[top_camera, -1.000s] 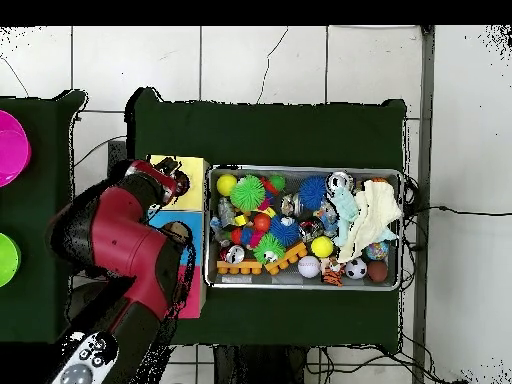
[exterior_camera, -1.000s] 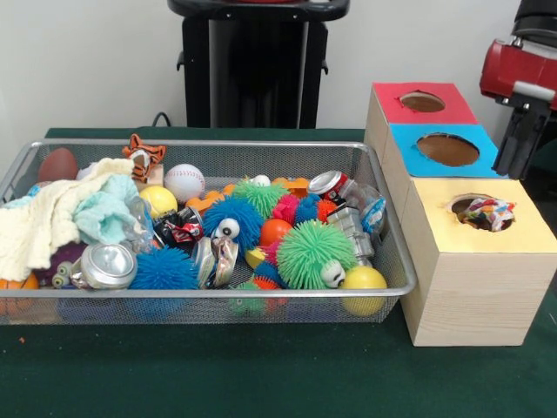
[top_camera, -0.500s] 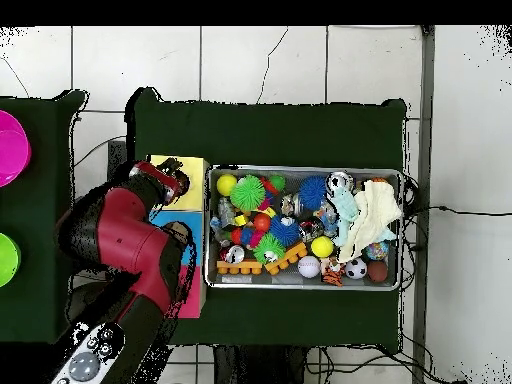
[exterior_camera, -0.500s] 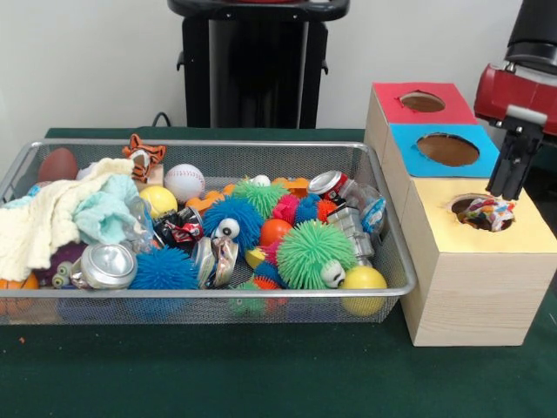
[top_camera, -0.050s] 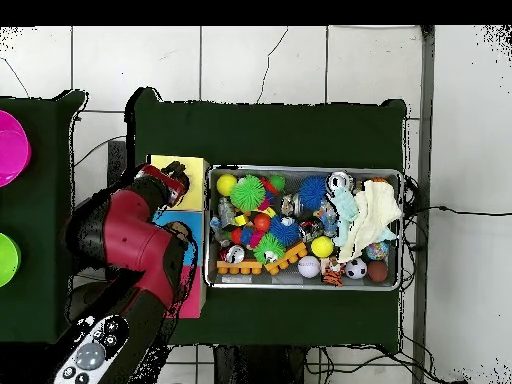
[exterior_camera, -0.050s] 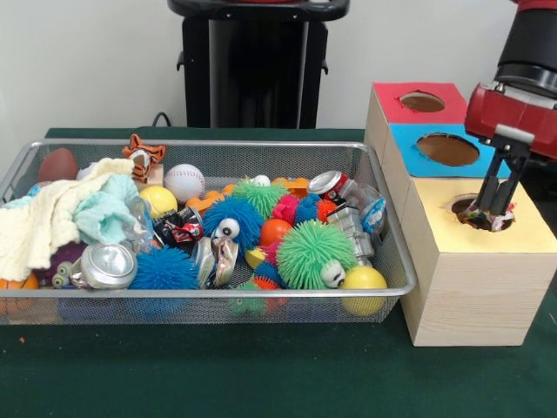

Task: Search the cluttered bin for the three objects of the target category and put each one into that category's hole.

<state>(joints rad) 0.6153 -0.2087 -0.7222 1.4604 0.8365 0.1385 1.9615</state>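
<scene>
Three boxes stand right of the wire bin [exterior_camera, -0.050s: 218, 293]: red-topped [exterior_camera, -0.050s: 422, 102], blue-topped [exterior_camera, -0.050s: 448, 150] and yellow-topped [exterior_camera, -0.050s: 522, 235], each with a round hole. My gripper [exterior_camera, -0.050s: 489, 207] reaches down into the yellow box's hole, shut, its tips against a colourful crumpled wrapper [exterior_camera, -0.050s: 497, 223] that lies in the hole and is mostly hidden behind them. From above, the gripper [top_camera, -0.050s: 178, 183] sits over the yellow box [top_camera, -0.050s: 192, 197], with the red arm covering the other boxes. The bin holds crushed cans [exterior_camera, -0.050s: 106, 266], spiky balls [exterior_camera, -0.050s: 309, 252] and a baseball [exterior_camera, -0.050s: 184, 182].
A pale cloth [exterior_camera, -0.050s: 52, 218] drapes over the bin's left end. A toy tiger [exterior_camera, -0.050s: 142, 153] and a brown ball [exterior_camera, -0.050s: 57, 163] lie at the back. The black pedestal [exterior_camera, -0.050s: 257, 65] stands behind the bin. Green table cover [exterior_camera, -0.050s: 261, 366] runs in front.
The gripper has come down and to the left from beside the blue box onto the yellow box's hole, now covering much of the wrapper. Nothing in the bin has moved.
</scene>
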